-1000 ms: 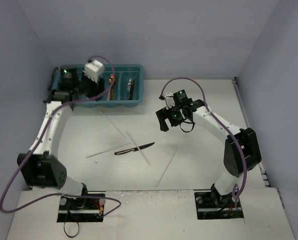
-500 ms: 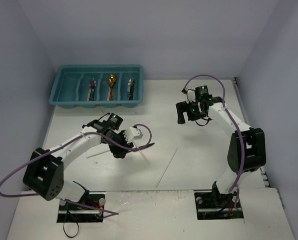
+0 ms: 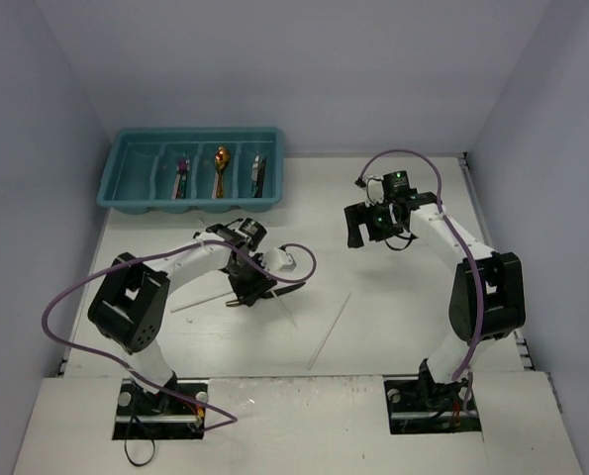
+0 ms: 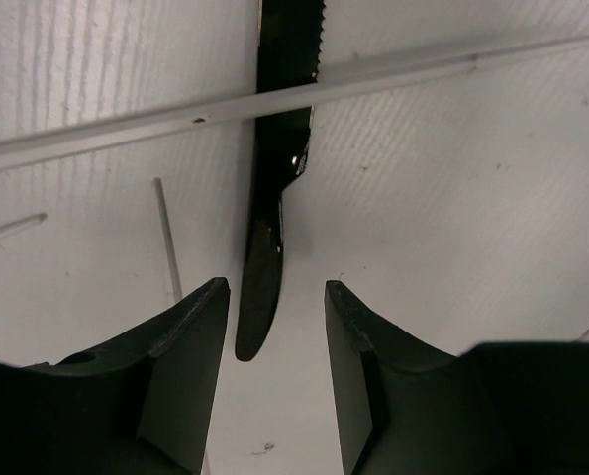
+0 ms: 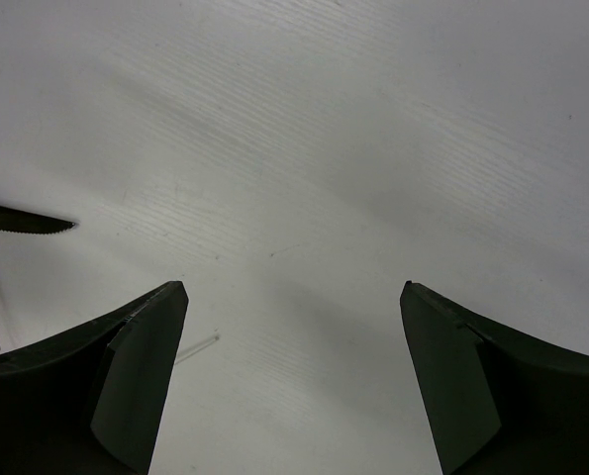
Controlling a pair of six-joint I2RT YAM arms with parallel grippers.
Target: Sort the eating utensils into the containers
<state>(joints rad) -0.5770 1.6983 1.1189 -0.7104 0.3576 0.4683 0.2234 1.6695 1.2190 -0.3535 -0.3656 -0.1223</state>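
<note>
Left claw [image 4: 274,297] partly open, nothing held. Fingers straddling handle end of black serrated knife [image 4: 277,168], flat on white bench [image 3: 403,307], gaps on both sides. Thin white chopstick [image 4: 423,74] lying across knife blade, on top. Second chopstick [image 4: 168,237] just beside left finger. Right claw [image 5: 294,297] wide apart, empty, above bench. Teal plastic cutlery tray [image 3: 190,134] well apart at far left, gold spoon [image 3: 221,160] in one compartment.
</note>
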